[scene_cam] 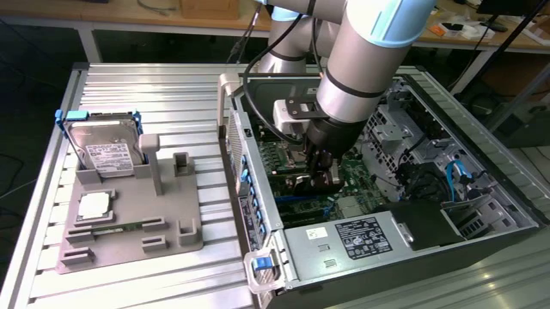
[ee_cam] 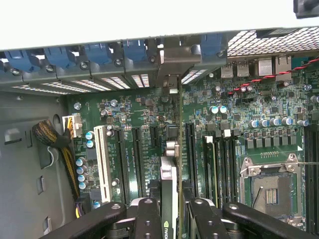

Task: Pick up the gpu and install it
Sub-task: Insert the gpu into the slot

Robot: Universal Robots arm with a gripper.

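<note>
Gripper (ee_cam: 171, 215) clamps the gpu (ee_cam: 168, 173) edge-on over the motherboard (ee_cam: 239, 114); exterior view adds the racked hard drive (scene_cam: 107, 151).

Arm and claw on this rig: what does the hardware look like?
Silver-grey tubular arm with light-blue joint caps and a black band. Black cable loops alongside. Pale grey box at the wrist. Claw black, blocky fingers with screw heads.

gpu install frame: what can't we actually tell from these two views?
1. Whether the gpu is fully seated: in the wrist view the card is seen edge-on and the gripper covers its near end; in the exterior view the arm blocks its lower edge.
2. Hard drive label text: exterior view, too small.
3. Power supply label text: exterior view, too small.
</note>
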